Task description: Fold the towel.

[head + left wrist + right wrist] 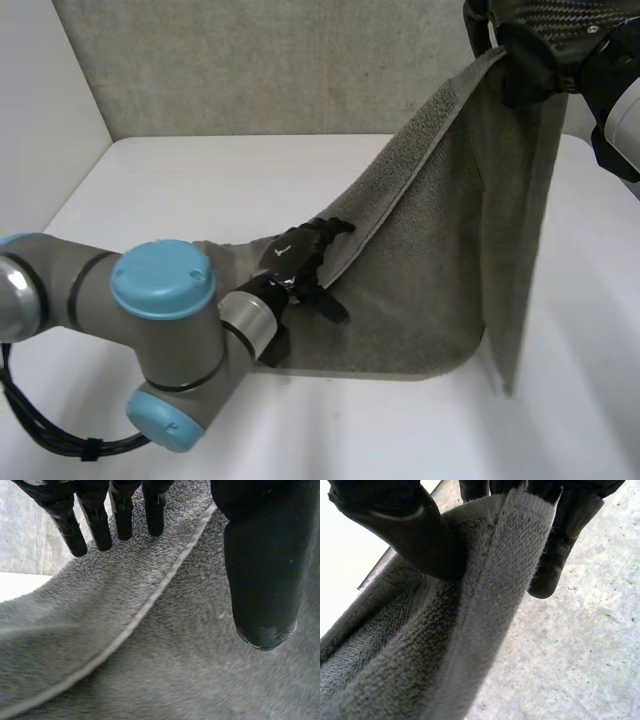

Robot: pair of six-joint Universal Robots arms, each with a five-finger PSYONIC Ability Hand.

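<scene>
The left arm [165, 320] bends at its blue-capped elbow close to the camera and reaches forward, low over the table. The left hand [298, 260] lies with its fingers [95, 522] straight and side by side, the thumb [260, 570] spread well apart from them (nothing pinched between). The right arm [618, 95] is raised high on the far side. The right hand [530, 62] presses its thumb [400, 525] towards the curled fingers [555, 560], clamping the towel [505, 565] at its top edge.
</scene>
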